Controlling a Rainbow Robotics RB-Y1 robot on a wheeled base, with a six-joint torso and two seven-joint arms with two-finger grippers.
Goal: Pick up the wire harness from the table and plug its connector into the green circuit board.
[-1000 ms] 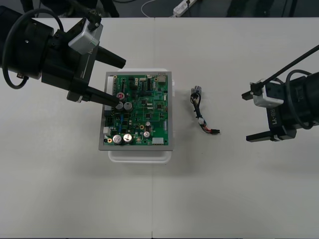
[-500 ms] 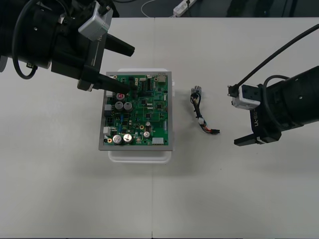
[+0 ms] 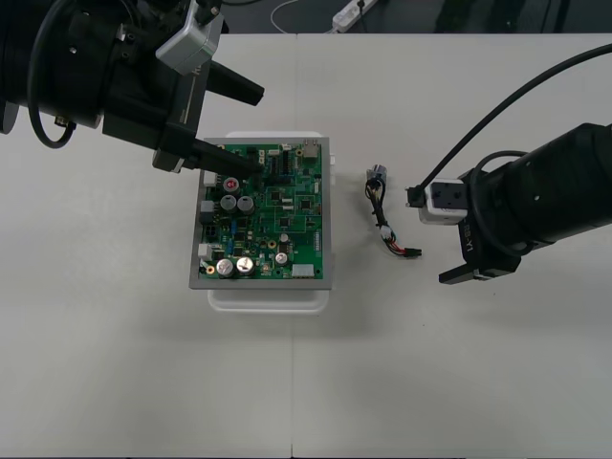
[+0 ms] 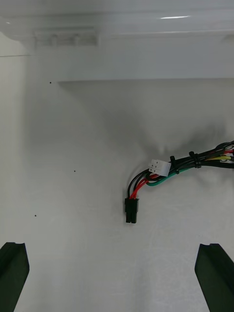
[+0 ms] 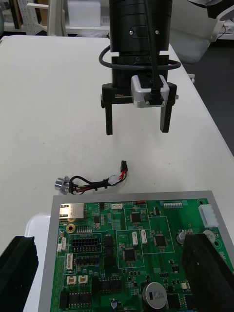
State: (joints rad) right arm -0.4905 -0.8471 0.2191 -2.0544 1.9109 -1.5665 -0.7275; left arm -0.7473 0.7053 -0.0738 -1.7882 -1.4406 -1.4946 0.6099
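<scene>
Your right gripper has come in from its side of the table over the last second and now sits just beside the wire harness, which has not shifted: it lies on the table to the right of the green circuit board, round metal socket toward the far edge and black plug toward you. The approach is nearly finished, but the pick has not begun.

From the right wrist camera, the fingers stand wide apart with nothing between them. The plug lies ahead, roughly centred on the gap, with its red, black and green wires curving off to one side. That lines you up well for a grasp at the plug end. How high the fingers ride above the table is hard to judge from these angles, so move with care.

Your left gripper has swung further over the far left corner of the board, also spread wide and empty (its lower finger lies across components there). You can see the right gripper facing it from the left wrist camera, just beyond the harness. Nothing is plugged into the board yet.
</scene>
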